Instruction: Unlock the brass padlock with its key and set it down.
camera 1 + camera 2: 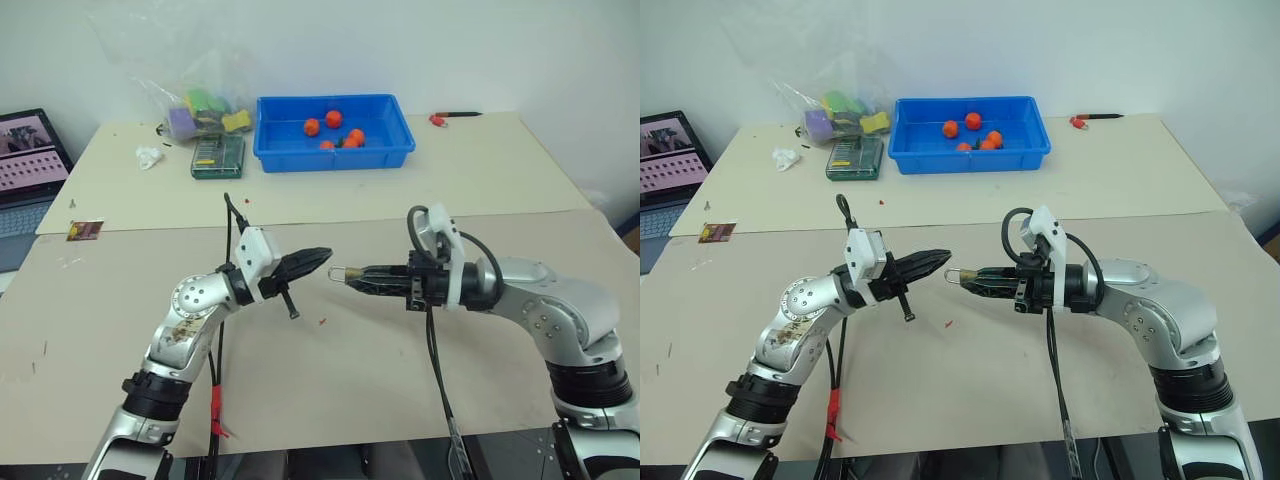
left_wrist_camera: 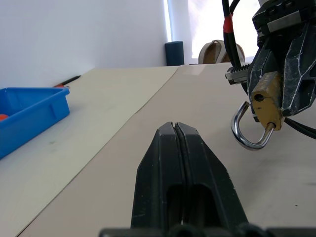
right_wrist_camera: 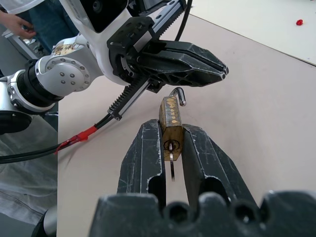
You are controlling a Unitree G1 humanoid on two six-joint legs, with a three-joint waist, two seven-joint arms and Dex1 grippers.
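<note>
My right gripper (image 1: 352, 272) is shut on the brass padlock (image 3: 171, 121), held level above the tan table with its shackle (image 2: 249, 136) pointing toward the left arm. One end of the silver shackle hangs free of the body, so it stands open. The thin silver key (image 3: 172, 165) sticks out of the keyhole at the padlock's rear end, between the right fingers. My left gripper (image 1: 322, 256) is shut and holds nothing. Its tip hovers just short of the shackle, not touching it.
A blue bin (image 1: 335, 150) with several orange-red balls stands at the back of the table. Beside it are a green box (image 1: 218, 155) and a plastic bag of items (image 1: 200, 105). A laptop (image 1: 25, 160) sits far left, a red pen (image 1: 455, 117) back right. A person's hand (image 3: 17, 24) is nearby.
</note>
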